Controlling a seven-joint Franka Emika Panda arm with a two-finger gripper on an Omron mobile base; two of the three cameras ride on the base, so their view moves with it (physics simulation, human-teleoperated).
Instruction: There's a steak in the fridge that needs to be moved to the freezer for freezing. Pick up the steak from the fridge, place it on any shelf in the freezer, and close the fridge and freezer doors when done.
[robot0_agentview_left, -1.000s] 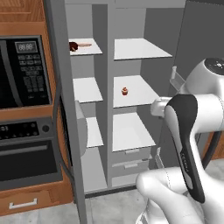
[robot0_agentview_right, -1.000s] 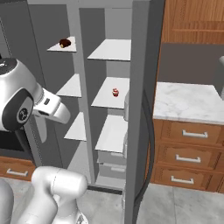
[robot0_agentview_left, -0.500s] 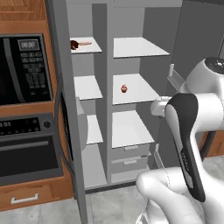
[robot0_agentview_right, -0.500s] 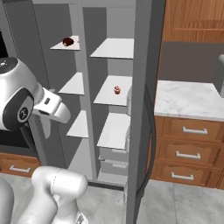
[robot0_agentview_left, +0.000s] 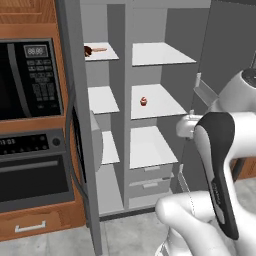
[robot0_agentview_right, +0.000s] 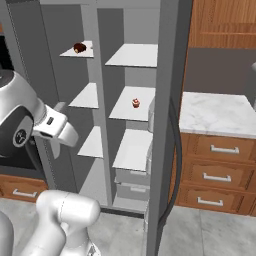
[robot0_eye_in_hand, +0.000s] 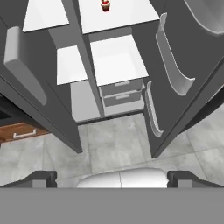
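From my station, the steak (robot0_agentview_right: 79, 48) is lying on the top shelf (robot0_agentview_left: 106, 53) of the freezer (robot0_agentview_left: 102, 100), the narrow left compartment, towards the far left corner with a pale orange strip (robot0_agentview_left: 99, 49) just beside it. I judge the carry and the placing done. The gripper (robot0_eye_in_hand: 112, 177) hangs back from the unit and looks down at the lower shelves and floor. Its fingers stand wide apart with nothing between them. What is left, as I read it, is the closing. The freezer door (robot0_eye_in_hand: 26, 83) on the left and the fridge door (robot0_eye_in_hand: 175, 65) on the right, with its pale inner bins, both stand swung out towards me. In the fridge (robot0_agentview_left: 160, 100), the wide right compartment, a tiny red cupcake (robot0_agentview_left: 143, 101) sits on the middle shelf and two drawers (robot0_eye_in_hand: 120, 92) sit at the bottom; the other broad white shelves show bare. The floor (robot0_eye_in_hand: 113, 144) in front is grey tile. To the left of the unit are a black microwave (robot0_agentview_left: 30, 80) and an oven (robot0_agentview_left: 35, 175) set in wooden cabinetry. To the right is a marble counter (robot0_agentview_right: 215, 115) over wooden drawers (robot0_agentview_right: 220, 175).
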